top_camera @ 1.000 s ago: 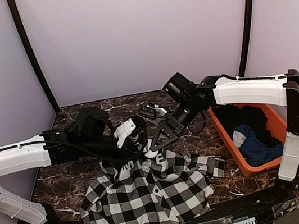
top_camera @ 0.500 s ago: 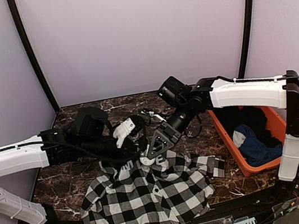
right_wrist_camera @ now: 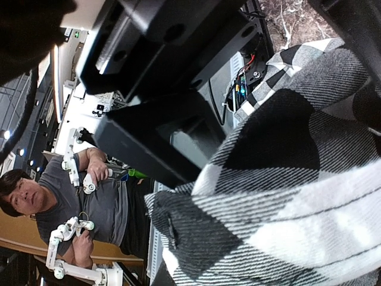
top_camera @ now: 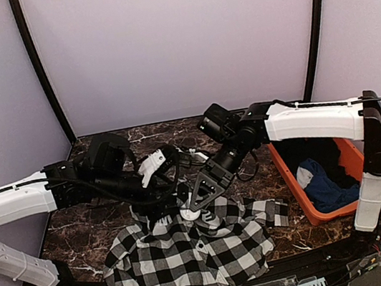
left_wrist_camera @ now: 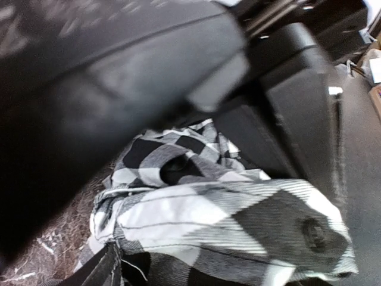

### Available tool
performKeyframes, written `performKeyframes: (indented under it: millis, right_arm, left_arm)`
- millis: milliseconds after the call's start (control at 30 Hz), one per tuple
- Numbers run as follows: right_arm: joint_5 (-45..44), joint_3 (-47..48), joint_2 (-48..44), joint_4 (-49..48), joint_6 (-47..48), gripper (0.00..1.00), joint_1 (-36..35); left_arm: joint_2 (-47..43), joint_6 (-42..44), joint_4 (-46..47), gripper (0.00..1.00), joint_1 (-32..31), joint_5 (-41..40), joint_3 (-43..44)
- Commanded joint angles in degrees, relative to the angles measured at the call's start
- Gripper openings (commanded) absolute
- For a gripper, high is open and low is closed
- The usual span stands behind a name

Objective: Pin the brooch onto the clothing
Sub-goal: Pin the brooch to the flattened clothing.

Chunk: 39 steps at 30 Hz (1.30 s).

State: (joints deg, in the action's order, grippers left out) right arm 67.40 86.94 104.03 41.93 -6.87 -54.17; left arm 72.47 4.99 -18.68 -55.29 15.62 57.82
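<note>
Dark marble table (top_camera: 74, 234), and the checked shirt (top_camera: 187, 259) is sprawled over its near middle: hem at the near edge, top end pointing to the back wall, broadest span running left to right, one sleeve reaching toward the orange basket (top_camera: 295, 199). A blue garment (top_camera: 328, 190) sits in that basket. Both arms meet over the shirt's raised far edge, the left gripper (top_camera: 173, 191) just beside the right gripper (top_camera: 198, 198). Each wrist view shows a checked fold bunched right between the fingers, but whether either pair is closed on it, I can't tell. There's a small dark button (left_wrist_camera: 312, 232) on the fold. No brooch I can make out.
</note>
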Motion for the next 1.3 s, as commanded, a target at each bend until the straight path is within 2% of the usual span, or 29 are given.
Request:
performKeyframes:
  millis: [0, 233, 467, 633, 733, 833, 933, 1067, 1267]
  right_arm:
    - [2.4, 1.4, -0.7, -1.5, 1.1, 0.0, -0.7]
    - [2.4, 0.6, -0.9, -2.0, 0.7, 0.0, -0.1]
    - [2.5, 0.1, -0.8, -2.3, 0.6, 0.0, 0.3]
    - [2.5, -0.3, -0.7, -2.5, 0.5, 0.0, 0.6]
    - [2.4, -0.6, -0.8, -2.6, 0.5, 0.0, 0.6]
    - [2.5, -0.8, -0.7, -2.6, 0.5, 0.0, 0.6]
    - [2.6, -0.8, -0.6, -2.7, 0.4, 0.0, 0.6]
    - [2.6, -0.6, -0.4, -2.7, 0.4, 0.0, 0.6]
    - [2.5, -0.4, -0.3, -2.7, 0.2, 0.0, 0.8]
  left_arm:
    - [-2.8, 1.7, -1.9, 0.81, 0.2, 7.7, 0.5]
    - [-2.4, 4.8, -3.3, 0.94, 0.3, 15.6, 0.6]
    - [-0.4, 8.3, -7.0, 0.99, 0.6, 23.6, 2.0]
    - [0.5, 9.3, -8.5, 0.99, 1.5, 23.7, 2.8]
    - [-0.2, 6.6, -5.9, 0.99, 2.9, 22.3, 2.2]
    - [-2.5, 2.9, 0.5, 0.98, 6.7, 24.8, -0.2]
    - [-3.7, -1.3, 5.0, 0.94, 10.1, 27.2, -1.7]
    - [-0.8, -2.1, 5.3, 0.84, 10.6, 30.5, -0.2]
    - [1.0, -2.5, 5.4, 0.85, 10.5, 36.5, 0.5]
